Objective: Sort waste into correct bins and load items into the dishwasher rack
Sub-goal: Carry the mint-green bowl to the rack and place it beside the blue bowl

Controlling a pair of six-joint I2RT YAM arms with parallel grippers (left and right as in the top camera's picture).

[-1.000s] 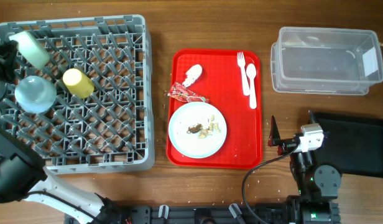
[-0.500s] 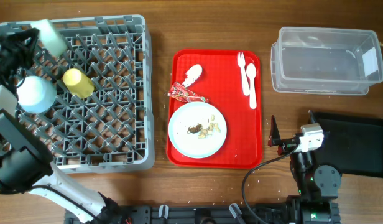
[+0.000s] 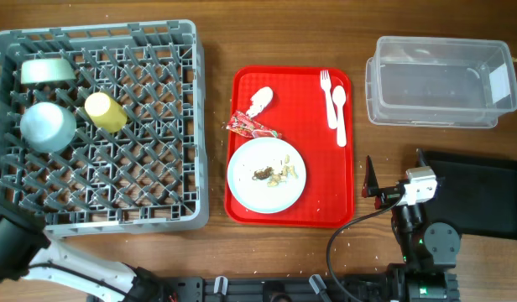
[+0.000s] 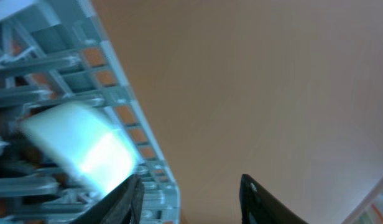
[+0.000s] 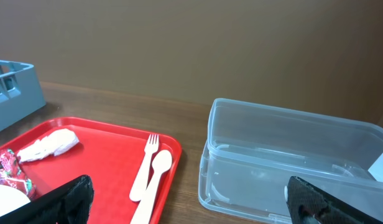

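**Saucer is in the rack, both claws are empty**

Your left claw point(image 4: 188, 190) has its two dark fingers spread well apart, with nothing between them. Just ahead of it and to its left is the big square grey plastic rack point(image 4: 67, 99), made of criss-cross bars and pegs. The smooth pale green saucer point(image 4: 76, 149) sits in the rack, close to the claw's left finger. It looks blurry from the wrist. From above, it lies in a corner, with the round pale mint bowl point(image 3: 47, 126) and the little yellow cup point(image 3: 106, 111) close by.

Your right claw point(image 5: 188, 186) is spread very wide and holds nothing. Ahead of it and to its left is the flat shiny red plastic tray point(image 5: 104, 155). On the tray are the crumpled white napkin point(image 5: 50, 144), the crinkly shiny red wrapper point(image 5: 8, 168) and the round white plate point(image 5: 4, 200). The plate carries small brown and beige food scraps point(image 3: 275, 174). Straight ahead lie the white plastic fork point(image 5: 143, 165) and the white plastic spoon point(image 5: 155, 171), side by side. Ahead and to its right is the clear boxy plastic tub point(image 5: 291, 162). The flat black tray point(image 3: 485, 197) lies off to the claw's right.

Half a second ago your left claw was over the rack corner, and the saucer was up by the rim. Now the saucer lies down in the rack and the arm has pulled away to the side. The right claw and the tray things have not moved.
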